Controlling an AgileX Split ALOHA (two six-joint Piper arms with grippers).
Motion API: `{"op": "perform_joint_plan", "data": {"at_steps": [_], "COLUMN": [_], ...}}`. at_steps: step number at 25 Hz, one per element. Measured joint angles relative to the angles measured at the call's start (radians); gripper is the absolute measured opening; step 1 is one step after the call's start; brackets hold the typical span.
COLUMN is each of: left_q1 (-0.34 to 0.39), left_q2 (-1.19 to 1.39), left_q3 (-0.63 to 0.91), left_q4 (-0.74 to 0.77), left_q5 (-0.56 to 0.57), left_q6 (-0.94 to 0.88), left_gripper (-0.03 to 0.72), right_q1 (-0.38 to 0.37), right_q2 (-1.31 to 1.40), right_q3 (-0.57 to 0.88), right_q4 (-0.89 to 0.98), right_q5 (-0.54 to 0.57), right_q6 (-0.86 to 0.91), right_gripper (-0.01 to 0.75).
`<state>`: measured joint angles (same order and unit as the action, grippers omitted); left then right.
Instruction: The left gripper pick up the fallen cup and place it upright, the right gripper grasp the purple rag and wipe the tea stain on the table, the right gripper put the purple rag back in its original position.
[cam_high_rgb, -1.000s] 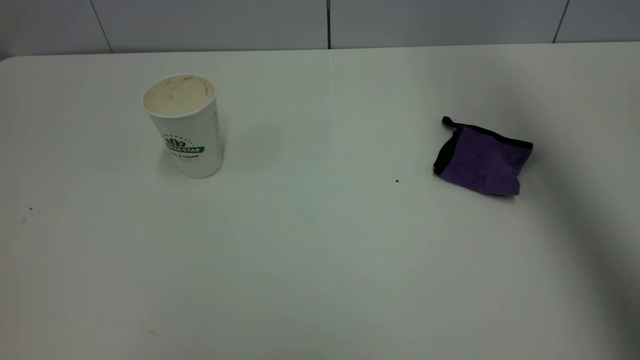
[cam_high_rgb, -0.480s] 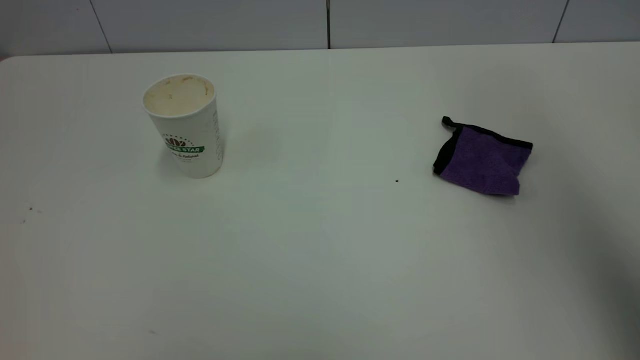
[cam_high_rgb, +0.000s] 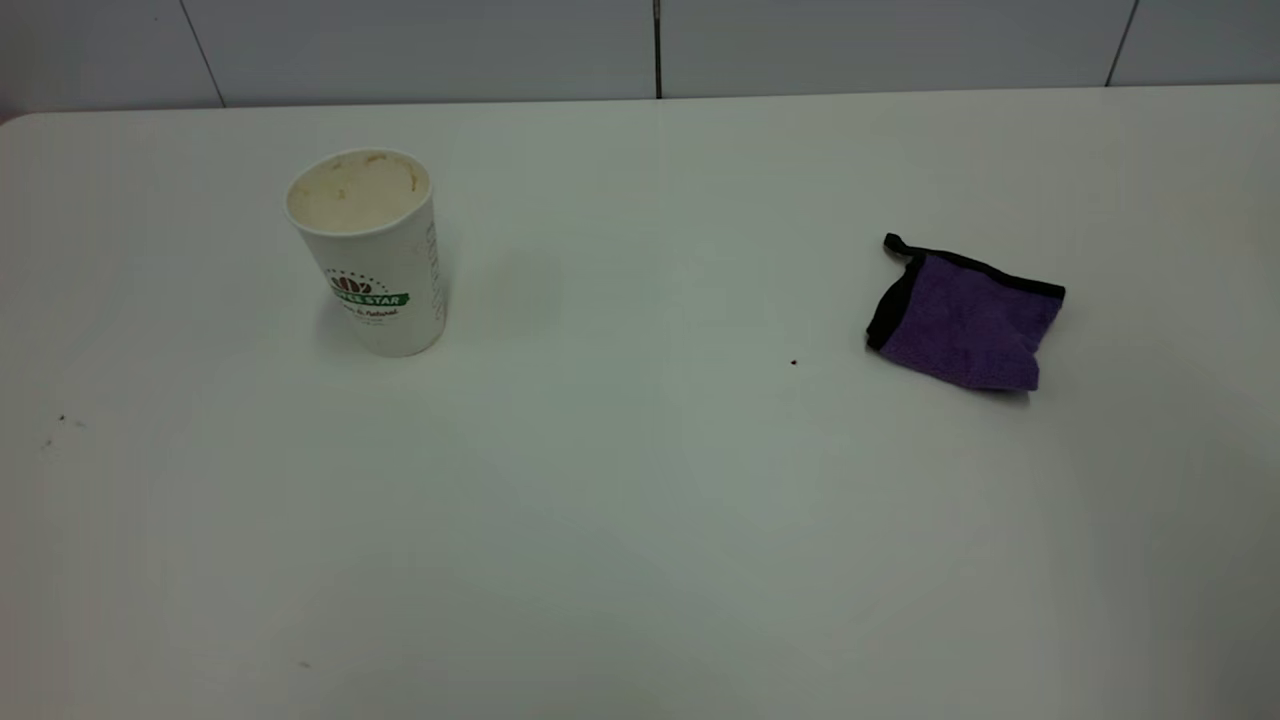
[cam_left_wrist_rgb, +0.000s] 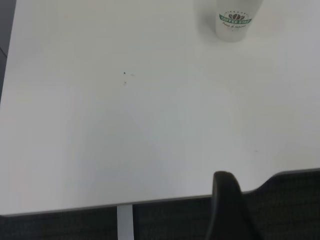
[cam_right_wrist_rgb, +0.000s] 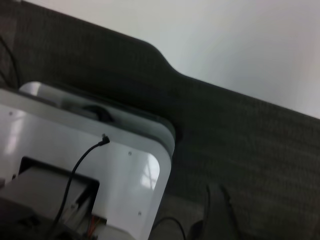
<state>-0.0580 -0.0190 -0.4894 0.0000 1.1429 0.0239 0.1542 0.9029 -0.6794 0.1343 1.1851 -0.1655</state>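
Note:
The cup (cam_high_rgb: 370, 250) stands upright at the back left of the white table (cam_high_rgb: 640, 520), its tan-stained inside showing; it also shows in the left wrist view (cam_left_wrist_rgb: 233, 20). The purple rag (cam_high_rgb: 965, 320) lies flat at the right, with its black loop tab toward the back. No amber tea stain shows on the table. Neither gripper is in the exterior view. My left gripper (cam_left_wrist_rgb: 227, 202) hangs off the table's near edge, far from the cup. My right gripper (cam_right_wrist_rgb: 217, 212) is off the table, over dark floor, and the rag is out of its view.
A tiny black speck (cam_high_rgb: 794, 362) lies left of the rag, and a few specks (cam_high_rgb: 60, 420) lie near the left edge. A white equipment base with a cable (cam_right_wrist_rgb: 100, 160) stands beside the right gripper. A tiled wall runs behind the table.
The dark shadow over the table's right side has drawn back toward the right front corner. The cup and the rag have not moved.

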Motion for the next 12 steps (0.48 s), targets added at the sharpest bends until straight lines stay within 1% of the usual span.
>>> {"op": "perform_joint_plan", "data": {"at_steps": [6,12], "left_q1": [0.000,0.000], "left_q2": [0.000,0.000], "left_q3": [0.000,0.000], "left_q4": [0.000,0.000], "left_q5": [0.000,0.000], "left_q6": [0.000,0.000], "left_gripper": [0.470,0.470], "right_q1": [0.000,0.000], "right_q2": [-0.300,-0.585], "right_q3": [0.146,0.166], "right_q4": [-0.053,-0.075], "right_q5": [-0.010,-0.013], "right_q6": [0.060,0.070], "right_gripper": [0.533,0.533]}}
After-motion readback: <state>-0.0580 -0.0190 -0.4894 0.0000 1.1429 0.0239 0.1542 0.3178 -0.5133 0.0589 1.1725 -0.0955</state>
